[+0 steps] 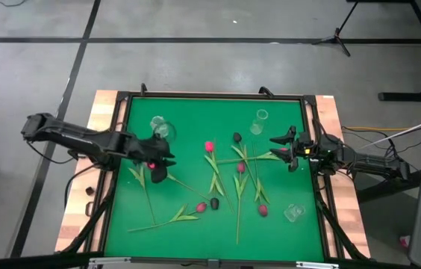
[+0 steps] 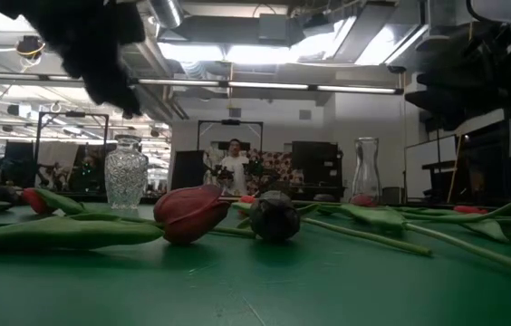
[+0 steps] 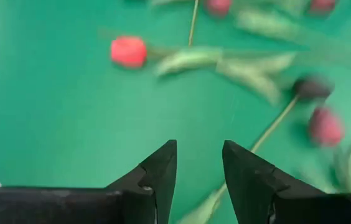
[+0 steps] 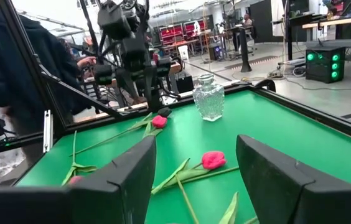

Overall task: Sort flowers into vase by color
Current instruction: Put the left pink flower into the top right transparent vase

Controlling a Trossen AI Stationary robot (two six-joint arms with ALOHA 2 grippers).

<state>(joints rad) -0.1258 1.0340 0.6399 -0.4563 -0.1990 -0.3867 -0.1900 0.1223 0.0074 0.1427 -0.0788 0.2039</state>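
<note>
1. desk [image 1: 121, 217]: green mat inside a dark frame, light wood showing at the left and right edges, grey floor with dark lines around it.
2. flowers [image 1: 218, 175] lie loose on the mat, mostly centre to right; long green stems and leaves crossing each other.
3. a pink-red bud [image 1: 209, 146] sits near the middle, a dark bud [image 1: 236, 137] just right of it, more red buds lower down near [image 1: 263, 211] and [image 1: 201, 207], with another dark bud [image 1: 214, 203] beside the last.
4. no flower stands in any vase.
5. cut-glass vase [image 1: 163, 127] stands upper left on the mat, a slimmer clear vase [image 1: 260, 119] upper right, a third clear vase [image 1: 294, 213] at lower right; cannot tell if that one is upright.
6. left pincer [image 1: 158, 166] is over the left-centre of the mat, above a stem with a dark bud beside it; fingers [image 3: 157, 177] narrowly apart, holding nothing.
7. right pincer [image 1: 287, 149] is at the right edge of the mat, near leaf tips; fingers [image 4: 132, 174] spread wide, holding nothing.
8. low view: a maroon bud [image 2: 188, 213] and a dark bud [image 2: 274, 215] lie close up on the mat, both vases standing behind.
9. room: open lab with ceiling strip lights, racks and equipment; a person [image 2: 233, 167] far back; a person's dark sleeve [image 4: 1, 68] near the desk edge in the right wrist view.
</note>
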